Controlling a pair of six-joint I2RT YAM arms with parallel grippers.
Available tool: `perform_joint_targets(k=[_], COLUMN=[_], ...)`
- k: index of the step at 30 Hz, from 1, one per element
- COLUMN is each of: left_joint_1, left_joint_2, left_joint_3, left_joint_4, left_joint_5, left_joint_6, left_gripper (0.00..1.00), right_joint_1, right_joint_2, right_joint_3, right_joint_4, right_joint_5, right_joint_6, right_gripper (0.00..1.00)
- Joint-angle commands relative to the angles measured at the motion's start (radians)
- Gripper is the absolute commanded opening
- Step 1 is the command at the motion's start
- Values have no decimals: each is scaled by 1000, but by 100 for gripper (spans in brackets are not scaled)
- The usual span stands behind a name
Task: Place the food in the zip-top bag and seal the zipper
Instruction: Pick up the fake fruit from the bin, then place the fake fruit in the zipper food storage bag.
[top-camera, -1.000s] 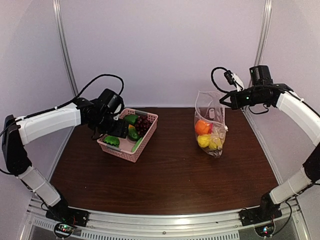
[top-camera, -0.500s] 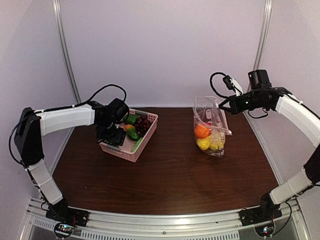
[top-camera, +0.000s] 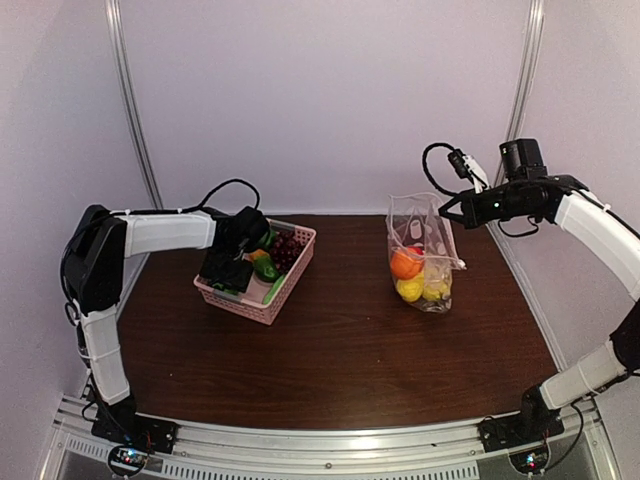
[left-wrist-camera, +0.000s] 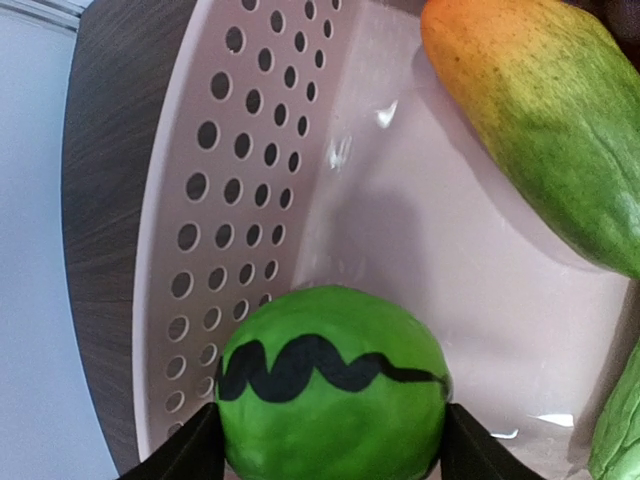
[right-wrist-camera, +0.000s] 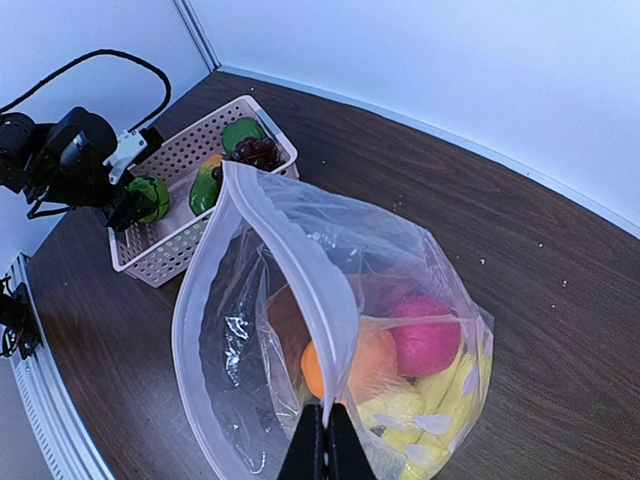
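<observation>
My left gripper (top-camera: 228, 272) is down in the pink basket (top-camera: 262, 305), shut on a round green toy with a black wavy stripe (left-wrist-camera: 330, 390); its fingers (left-wrist-camera: 185, 455) press both sides. A green-orange fruit (left-wrist-camera: 540, 130) and dark grapes (top-camera: 287, 245) lie in the basket beside it. My right gripper (right-wrist-camera: 326, 425) is shut on the zipper (right-wrist-camera: 300, 270) and holds the zip-top bag (top-camera: 420, 250) upright with its mouth open. An orange (top-camera: 405, 263), a pink ball (right-wrist-camera: 425, 335) and yellow pieces (top-camera: 410, 289) are in the bag.
The basket stands at the back left of the dark wooden table (top-camera: 340, 350) and the bag at the back right. White walls and metal posts (top-camera: 135, 120) close in the back and sides. A rail (top-camera: 330, 440) runs along the near edge.
My left gripper has moved down into the basket's front-left part, and its arm has folded in closer. The right gripper still holds the bag, which has shifted slightly.
</observation>
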Motion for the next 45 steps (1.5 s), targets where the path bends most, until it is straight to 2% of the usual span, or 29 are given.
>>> perform_joint_targets(k=[1,4,9,13,16,18,22,25,31,33,35,40,43,45], left_joint_1=[13,8,-39,-97,-153,-202,-301,-319,-322,-324,-325,-332,-333,-332], left_joint_2=[13,-21,-140,-237,-252,-251,-261,-236,-86,-14,78,241,332,380], left_joint_3=[11,25,98,167,229,263,238,227,317,387,504,671,786,838], left_joint_4=[-14,-13,-14,60,133,209,473,644,808,803,722,630,507,487], left_joint_5=[4,29,96,254,380,467,613,737,877,886,893,811,728,751], left_joint_6=[12,16,31,49,59,62,70,11,-129,-151,-164,-185,-203,-216], left_gripper=[65,61,58,58,58,56,56,56,54,54,53,52,52,55], right_joint_1=[7,9,11,13,22,29,49,60,63,65,65,67,67,67], right_joint_2=[-26,-26,-25,-20,-7,10,45,64,101,110,115,112,117,114], right_joint_3=[-16,-15,-19,-18,-5,12,52,78,156,170,179,220,261,281], right_joint_4=[10,13,12,8,2,-9,-34,-46,-99,-106,-108,-137,-185,-203], right_joint_5=[-10,-10,-2,4,4,5,2,-10,-30,-37,-44,-38,-29,-21], right_joint_6=[-2,-1,-4,-6,-3,0,9,22,28,31,40,33,11,1], right_gripper=[0,0,0,0,0,0,0,0,0,0,0,0,0,0])
